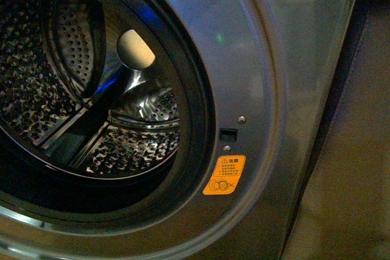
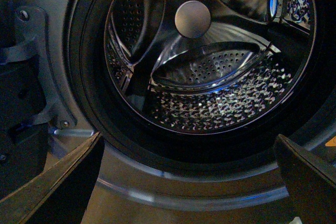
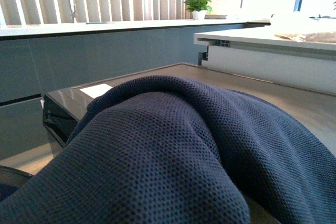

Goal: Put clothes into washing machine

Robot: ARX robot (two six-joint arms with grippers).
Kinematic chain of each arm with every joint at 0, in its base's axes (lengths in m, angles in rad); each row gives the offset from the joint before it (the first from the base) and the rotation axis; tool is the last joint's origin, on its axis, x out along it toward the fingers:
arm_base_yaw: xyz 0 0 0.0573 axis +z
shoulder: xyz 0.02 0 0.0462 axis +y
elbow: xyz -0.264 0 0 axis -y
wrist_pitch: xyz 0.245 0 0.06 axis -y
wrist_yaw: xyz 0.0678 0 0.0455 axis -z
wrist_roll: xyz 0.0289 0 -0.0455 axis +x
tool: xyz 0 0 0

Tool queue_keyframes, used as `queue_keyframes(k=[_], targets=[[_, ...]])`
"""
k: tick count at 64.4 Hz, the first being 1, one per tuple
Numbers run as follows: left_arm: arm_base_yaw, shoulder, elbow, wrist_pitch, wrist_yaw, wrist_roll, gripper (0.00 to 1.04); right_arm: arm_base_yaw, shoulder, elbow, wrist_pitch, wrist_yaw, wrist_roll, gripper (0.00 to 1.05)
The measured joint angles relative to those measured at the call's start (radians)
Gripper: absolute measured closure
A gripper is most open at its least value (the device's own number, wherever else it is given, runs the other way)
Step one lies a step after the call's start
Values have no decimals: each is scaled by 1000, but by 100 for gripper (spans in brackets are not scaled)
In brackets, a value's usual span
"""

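Left claw [image 2: 188, 139] stands with fingers wide apart, facing the open port of the washing machine [image 2: 184, 187] and its drum [image 2: 220, 103]. Only the right wrist view shows the clothes [image 3: 173, 150]: navy fabric humped close to the lens over a grey top [image 3: 294, 103], long axis indeterminable. Right claw hidden, state indeterminable.

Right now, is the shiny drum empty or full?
Empty, where visible: the perforated steel drum of the silver-grey washing machine shows only bare metal. The dark navy knitted cloth is outside.
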Motion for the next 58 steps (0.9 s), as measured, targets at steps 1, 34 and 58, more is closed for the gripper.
queue_keyframes(k=[1, 34, 58], targets=[[0, 0, 0, 0, 0, 0, 7, 8, 8, 13, -6, 6, -2, 99], [98, 64, 19, -29, 257, -69, 7, 55, 65, 113, -39, 35, -16, 99], [253, 616, 391, 459, 714, -170, 7, 55, 66, 113, -40, 37, -17, 99]])
